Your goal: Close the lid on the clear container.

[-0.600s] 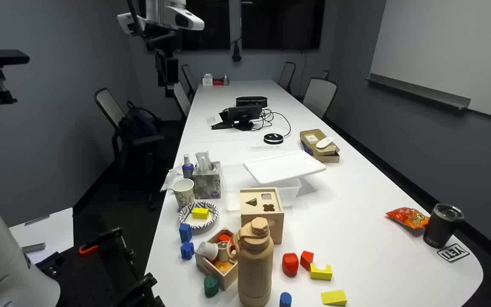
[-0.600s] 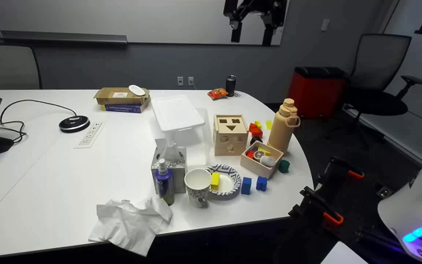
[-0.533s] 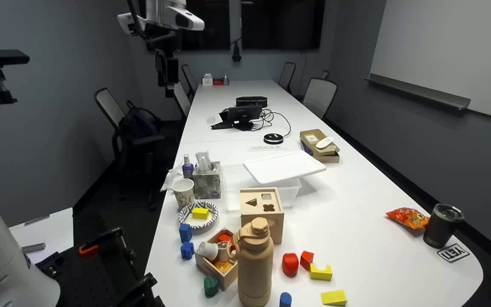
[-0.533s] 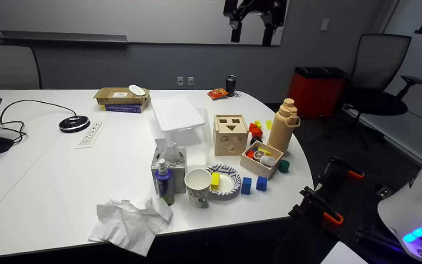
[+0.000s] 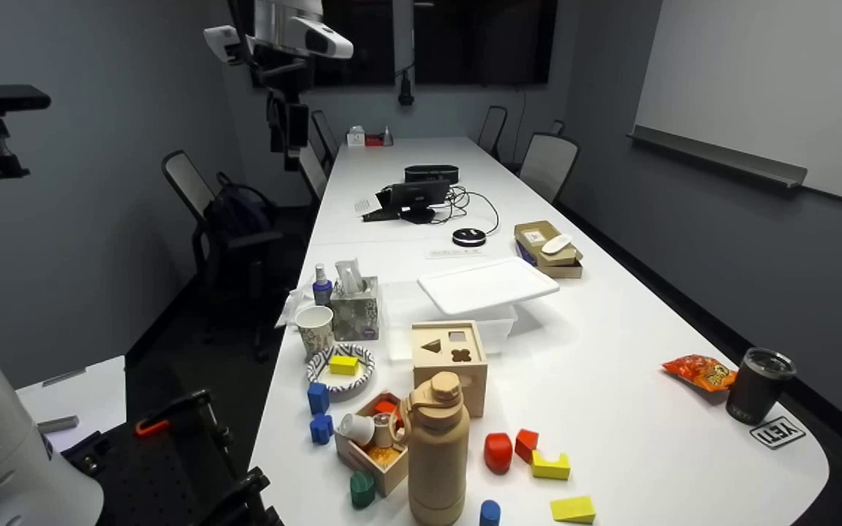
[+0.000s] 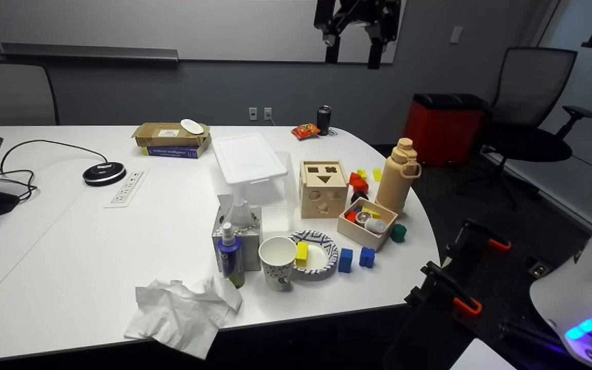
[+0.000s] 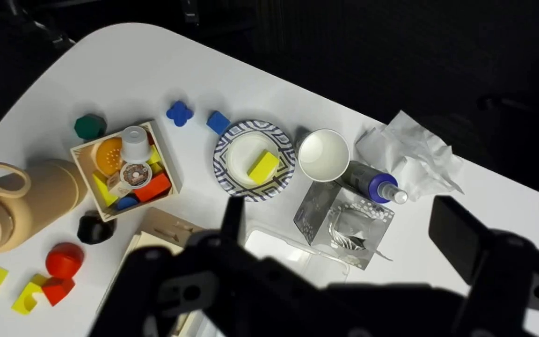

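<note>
Lid (image 6: 250, 159) askew, partly over the clear container (image 6: 275, 218), mid-frame in an exterior view. My end effector (image 6: 353, 57), at top, right of centre: spread wide, empty. Risk: pressing the overhanging upper-left edge could tip the lid off.

Open air lies above the lid (image 6: 250, 158), but the tissue box (image 6: 253, 244) and wooden cube (image 6: 324, 191) crowd the clear container (image 6: 276, 217)

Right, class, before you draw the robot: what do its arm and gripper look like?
The arm is white and smoothly rounded, with a strip of blue lights and a dark cable leading towards the gripper. That is black, with two blocky fingers.
</note>
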`<state>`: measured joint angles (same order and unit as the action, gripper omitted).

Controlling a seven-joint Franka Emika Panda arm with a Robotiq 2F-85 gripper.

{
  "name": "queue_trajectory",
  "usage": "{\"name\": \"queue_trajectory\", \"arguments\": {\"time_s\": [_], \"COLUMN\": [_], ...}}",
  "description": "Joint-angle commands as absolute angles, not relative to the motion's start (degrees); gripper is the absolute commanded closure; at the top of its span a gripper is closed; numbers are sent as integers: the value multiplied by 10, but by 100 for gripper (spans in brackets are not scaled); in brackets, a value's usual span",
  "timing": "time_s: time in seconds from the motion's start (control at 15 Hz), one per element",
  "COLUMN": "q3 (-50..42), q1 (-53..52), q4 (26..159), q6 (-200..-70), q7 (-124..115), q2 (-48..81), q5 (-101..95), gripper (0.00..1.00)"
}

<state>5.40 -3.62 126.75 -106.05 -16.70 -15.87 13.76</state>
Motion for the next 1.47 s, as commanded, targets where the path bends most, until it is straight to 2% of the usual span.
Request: {"name": "queue_trajectory", "arguments": {"time_s": [0.0,0.4,0.8,1.4], "q3": [41,0,8,50], "q1": [-27,-3,8,-5], "q4": [1203,1039,849,666], "q6": [-1026,-1005,-1008,-996], "q7": [-118,46,201,381], "q2": [-84,112,318,487], "q5": [113,34,-48,-110], "gripper": [0,0,0,0]}}
